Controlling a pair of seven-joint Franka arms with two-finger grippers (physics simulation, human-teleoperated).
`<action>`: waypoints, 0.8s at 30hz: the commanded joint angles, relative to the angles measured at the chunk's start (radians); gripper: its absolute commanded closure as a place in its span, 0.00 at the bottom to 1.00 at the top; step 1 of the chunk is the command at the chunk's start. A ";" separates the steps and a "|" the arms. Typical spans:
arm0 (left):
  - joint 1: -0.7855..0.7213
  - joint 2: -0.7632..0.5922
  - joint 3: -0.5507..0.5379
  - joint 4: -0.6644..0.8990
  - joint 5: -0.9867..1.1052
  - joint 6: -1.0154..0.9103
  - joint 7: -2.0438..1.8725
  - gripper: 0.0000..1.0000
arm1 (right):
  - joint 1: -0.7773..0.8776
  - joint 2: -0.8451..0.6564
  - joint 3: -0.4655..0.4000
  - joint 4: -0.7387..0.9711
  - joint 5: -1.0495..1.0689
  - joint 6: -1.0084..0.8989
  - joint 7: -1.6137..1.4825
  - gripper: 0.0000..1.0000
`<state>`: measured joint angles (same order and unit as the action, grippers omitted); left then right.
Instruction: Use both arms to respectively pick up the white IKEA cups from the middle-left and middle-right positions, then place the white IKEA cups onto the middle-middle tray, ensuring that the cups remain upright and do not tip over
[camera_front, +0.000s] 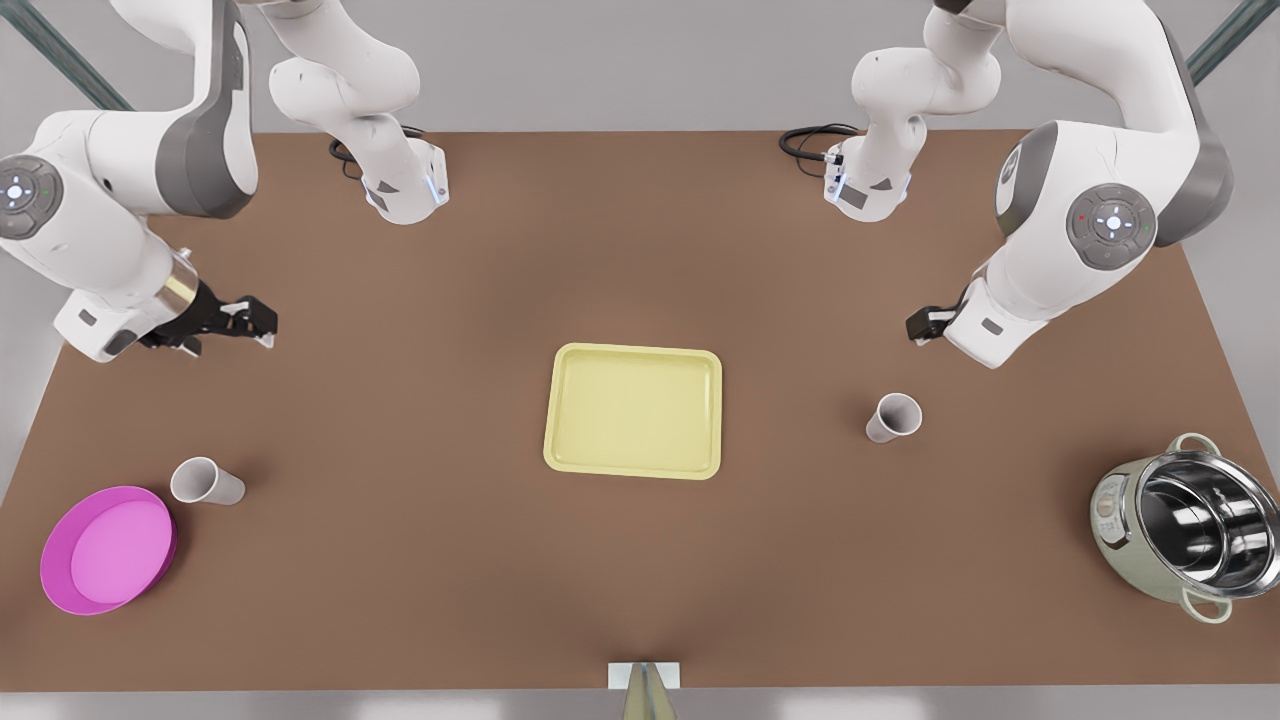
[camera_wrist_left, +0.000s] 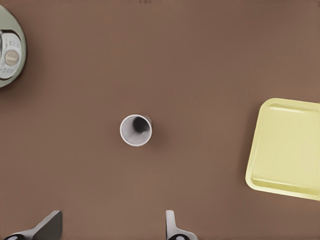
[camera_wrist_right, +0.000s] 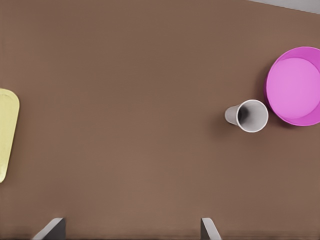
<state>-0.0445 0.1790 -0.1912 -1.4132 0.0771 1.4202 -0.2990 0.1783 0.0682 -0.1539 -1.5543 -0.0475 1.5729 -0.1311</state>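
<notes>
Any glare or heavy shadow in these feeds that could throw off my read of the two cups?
Front view: light is soft and even; each white cup throws only a faint shadow on the table, and the one strong shine sits inside the steel pot. Left wrist view: the cup's inside is dark, no glare. Right wrist view: the cup beside the pink dish reads cleanly.

Matt brown tabletop, matt pale yellow plastic-looking tray, smooth white cups, and a pot lined with glossy metal.
</notes>
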 joint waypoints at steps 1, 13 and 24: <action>0.000 -0.001 -0.001 0.000 -0.002 0.008 0.023 0.00 | -0.002 0.004 -0.001 0.002 0.001 -0.037 -0.038 0.00; 0.091 0.292 0.099 -0.271 0.044 0.649 0.192 0.00 | -0.304 0.640 -0.003 0.344 0.149 0.423 -0.476 0.00; 0.106 0.273 0.101 -0.460 -0.042 0.683 0.251 0.00 | -0.427 0.706 -0.009 0.304 0.192 0.420 -0.748 0.00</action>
<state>0.0609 0.4539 -0.0905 -1.8601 0.0596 2.0298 -0.1677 -0.2470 0.7684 -0.1612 -1.2488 0.1481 1.9674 -0.5234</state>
